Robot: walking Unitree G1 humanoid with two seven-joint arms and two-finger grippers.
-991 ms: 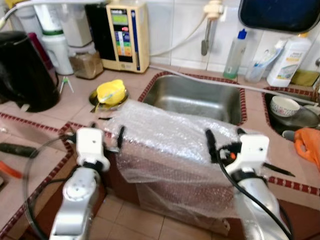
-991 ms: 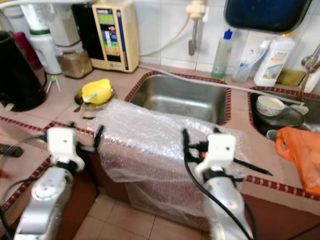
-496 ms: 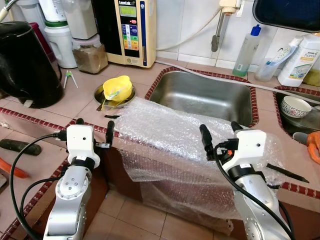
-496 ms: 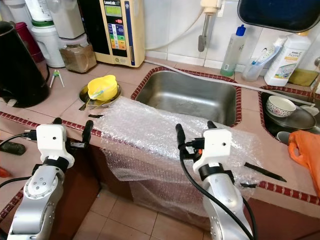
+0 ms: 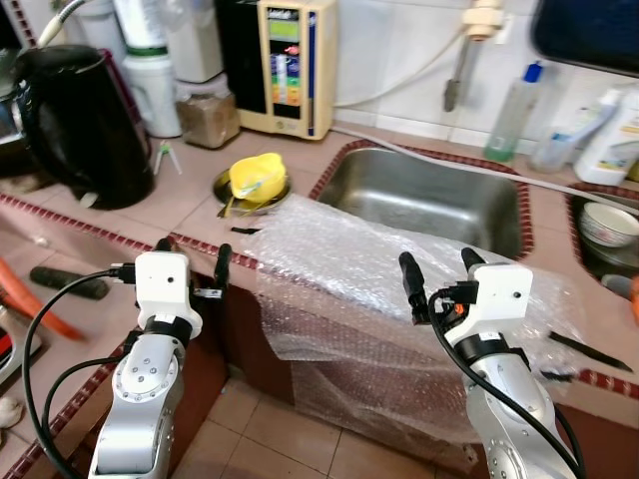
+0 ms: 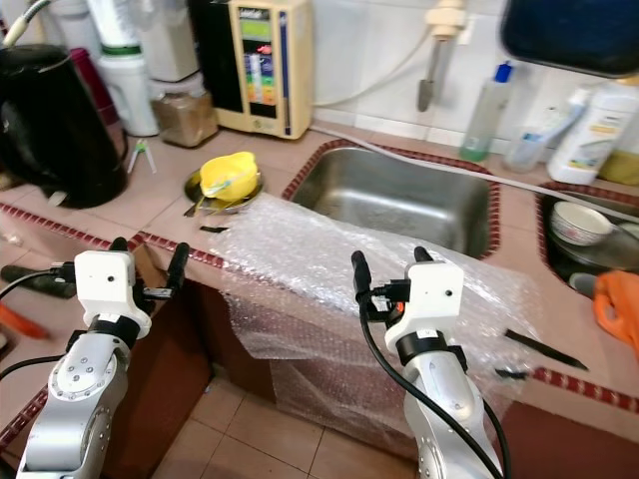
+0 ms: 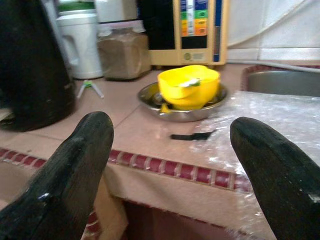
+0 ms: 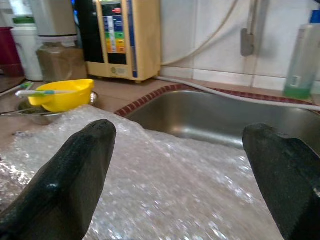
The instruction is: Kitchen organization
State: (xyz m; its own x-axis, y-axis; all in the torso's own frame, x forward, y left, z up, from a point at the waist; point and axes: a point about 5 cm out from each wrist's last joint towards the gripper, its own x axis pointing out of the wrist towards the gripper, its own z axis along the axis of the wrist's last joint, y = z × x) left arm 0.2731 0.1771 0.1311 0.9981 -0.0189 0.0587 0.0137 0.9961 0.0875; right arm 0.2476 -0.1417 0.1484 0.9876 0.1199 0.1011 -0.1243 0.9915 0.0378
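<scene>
the left hand (image 5: 192, 267) is up at the front edge of the table (image 5: 180, 205), with its two black fingers (image 7: 75, 170) spread wide and nothing between them. the right hand (image 5: 439, 271) is up too, over the big sheet of bubble wrap (image 5: 349, 269), and its fingers (image 8: 75, 170) are also spread wide and hold nothing. the bubble wrap lies over the front edge of the table, just in front of the sink (image 5: 424, 195), and part of it hangs down toward the floor (image 5: 270, 439).

a small black strip (image 7: 192, 135) lies on the table just beside the wrap. a little farther back sits a yellow bowl (image 5: 255, 178) inside a shiny metal dish (image 7: 150, 97). the black kettle (image 5: 85, 125) stands on the robot's left.

far back by the wall stand a brown jar (image 5: 208, 118), a cream machine with buttons (image 5: 290, 65) and a clear bottle with a blue cap (image 5: 509, 115). a white bowl (image 5: 609, 225) sits far to the right.
</scene>
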